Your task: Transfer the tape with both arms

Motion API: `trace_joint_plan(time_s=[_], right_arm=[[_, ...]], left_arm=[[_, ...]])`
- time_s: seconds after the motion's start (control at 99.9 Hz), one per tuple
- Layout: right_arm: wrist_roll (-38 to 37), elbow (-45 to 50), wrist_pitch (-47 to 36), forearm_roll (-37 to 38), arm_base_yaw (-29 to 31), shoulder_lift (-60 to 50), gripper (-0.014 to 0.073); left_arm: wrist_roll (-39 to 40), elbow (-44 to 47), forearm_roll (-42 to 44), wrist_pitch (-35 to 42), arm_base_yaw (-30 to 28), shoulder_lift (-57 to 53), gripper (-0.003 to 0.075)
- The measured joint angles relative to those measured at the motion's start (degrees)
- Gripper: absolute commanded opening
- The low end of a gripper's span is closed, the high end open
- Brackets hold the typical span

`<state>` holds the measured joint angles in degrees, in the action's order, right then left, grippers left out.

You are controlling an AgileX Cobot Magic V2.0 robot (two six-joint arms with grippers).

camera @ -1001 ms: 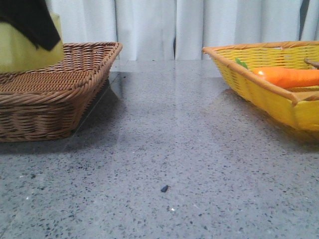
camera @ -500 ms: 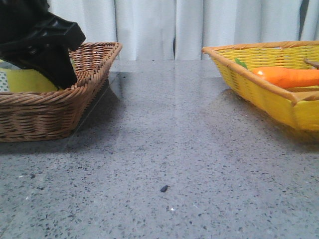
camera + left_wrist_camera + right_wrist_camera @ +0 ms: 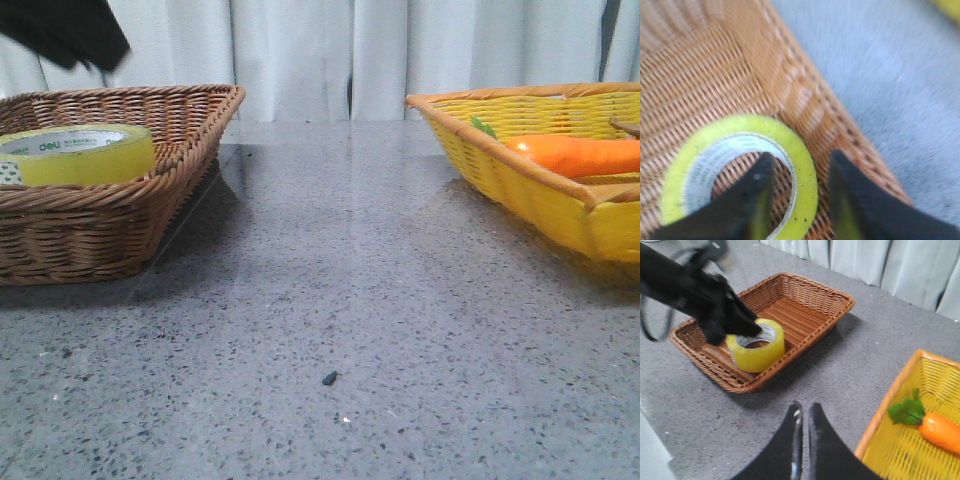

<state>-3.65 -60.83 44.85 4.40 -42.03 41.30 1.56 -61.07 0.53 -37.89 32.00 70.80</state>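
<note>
The tape lies flat inside the brown wicker basket, near the basket's front rim and toward the wall that faces the open worktop; its yellow side rises just above that rim in the front view, and the white core with green print faces up. The left gripper hangs just above the tape with its jaws parted and holding nothing: in the left wrist view one finger sits over the core hole and the other over the basket floor just outside the ring, so the yellow band lies between them, but the blur does not show whether either touches it. From the right wrist view the left arm reaches over the basket's far rim toward the tape. The basket's slanted wall stands close beside the tape, leaving little room on that side; more bare weave lies open on the other side of the tape. The right gripper hovers over the bare worktop, well apart from the brown wicker basket, its jaws almost closed with a thin slit between them and nothing held. Farther from the basket sits a yellow basket holding an orange carrot toy, with a wide stretch of grey worktop between the two baskets.
</note>
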Motion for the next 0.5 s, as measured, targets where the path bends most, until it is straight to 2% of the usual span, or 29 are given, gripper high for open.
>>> trace_joint_plan(time_s=[0.06, 0.3, 0.5], right_arm=[[0.0, 2.66, -1.81, 1.16, 0.0, -1.77, -0.0062], [0.0, 16.65, -13.64, 3.61, 0.0, -10.58, -0.0062], [0.0, 26.5, -21.72, 5.9, 0.0, -18.97, -0.0062]], left_arm=[[0.0, 0.87, 0.0, 0.61, 0.0, -3.43, -0.0022], [0.0, 8.28, -0.13, 2.28, 0.0, -17.37, -0.0021], [0.0, 18.92, -0.53, 6.85, 0.0, -31.25, -0.0021]])
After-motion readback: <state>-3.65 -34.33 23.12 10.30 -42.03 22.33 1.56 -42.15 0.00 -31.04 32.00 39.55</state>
